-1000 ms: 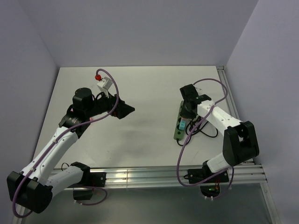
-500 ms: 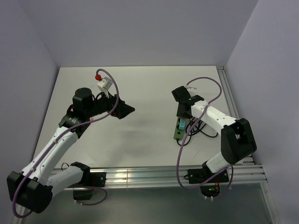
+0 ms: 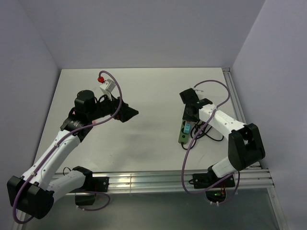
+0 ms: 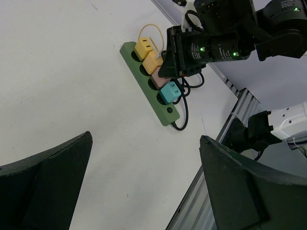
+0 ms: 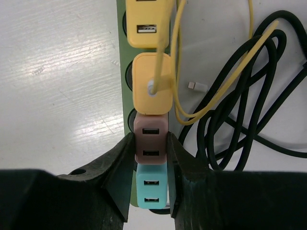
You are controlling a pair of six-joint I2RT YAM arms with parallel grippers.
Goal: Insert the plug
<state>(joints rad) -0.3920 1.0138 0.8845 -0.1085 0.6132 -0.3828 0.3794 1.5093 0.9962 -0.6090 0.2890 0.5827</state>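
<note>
A green power strip [image 5: 122,72] lies on the white table, with two yellow plugs [image 5: 152,91] and a teal plug [image 5: 151,189] seated in it. Between them sits the pink plug [image 5: 151,129], and my right gripper [image 5: 150,143] is shut on its two sides from above. In the top view the strip [image 3: 182,138] is at centre right under the right gripper [image 3: 188,113]. My left gripper [image 3: 132,113] hangs open over bare table at centre left, its fingers [image 4: 53,167] wide apart with nothing between them. From the left wrist view the strip [image 4: 142,76] is far off.
A coil of black cable [image 5: 240,110] and a thin yellow cable [image 5: 178,62] lie right of the strip. Aluminium rails run along the near edge [image 3: 158,181] and the right edge [image 3: 234,93]. Purple walls close the back and sides.
The right wrist has shifted slightly left over the strip, still shut on the pink plug. The left arm has not moved.
</note>
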